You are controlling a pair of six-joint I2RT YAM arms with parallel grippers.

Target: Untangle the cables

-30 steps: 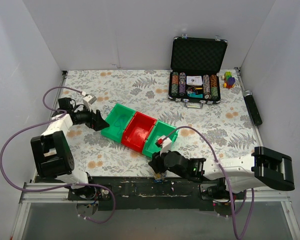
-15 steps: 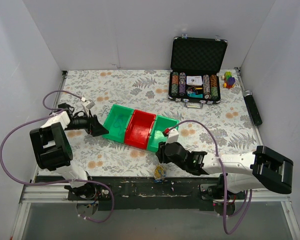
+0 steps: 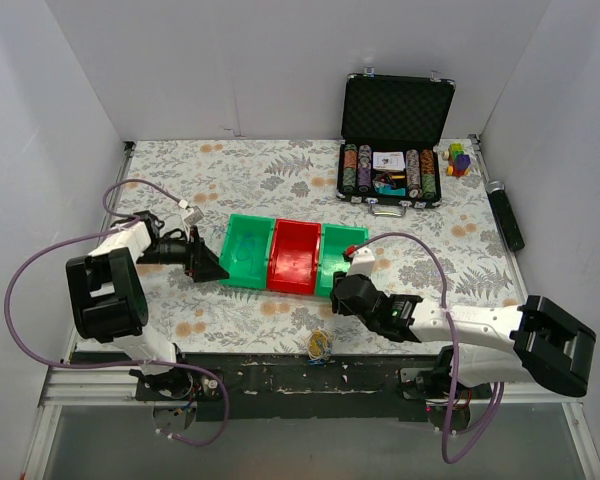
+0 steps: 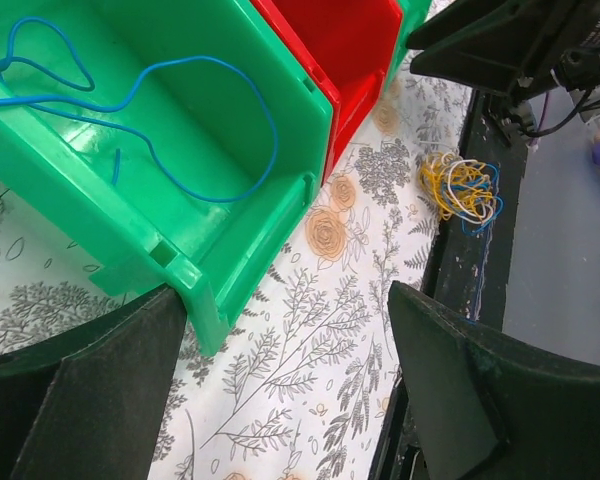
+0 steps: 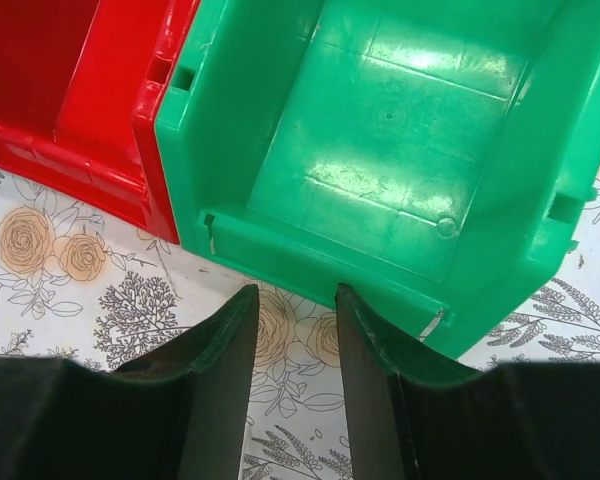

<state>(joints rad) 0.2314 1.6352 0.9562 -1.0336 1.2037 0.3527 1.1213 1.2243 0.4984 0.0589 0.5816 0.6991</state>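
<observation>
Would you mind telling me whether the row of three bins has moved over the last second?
Yes. The bin row turned counterclockwise: its right end swung toward the poker chip case, which stayed put.

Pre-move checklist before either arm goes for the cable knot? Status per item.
1. Left gripper open, empty: ok.
2. Right gripper empty: ok; narrow gap, at the right green bin near wall.
3. Cable knot uncovered: ok, though at the near edge of the table.
4. Knot loosened: not ok, tight ball.
5. Blue cable separated, lying in the left green bin: ok.
6. Knot snagged at that edge: cannot tell.
</observation>
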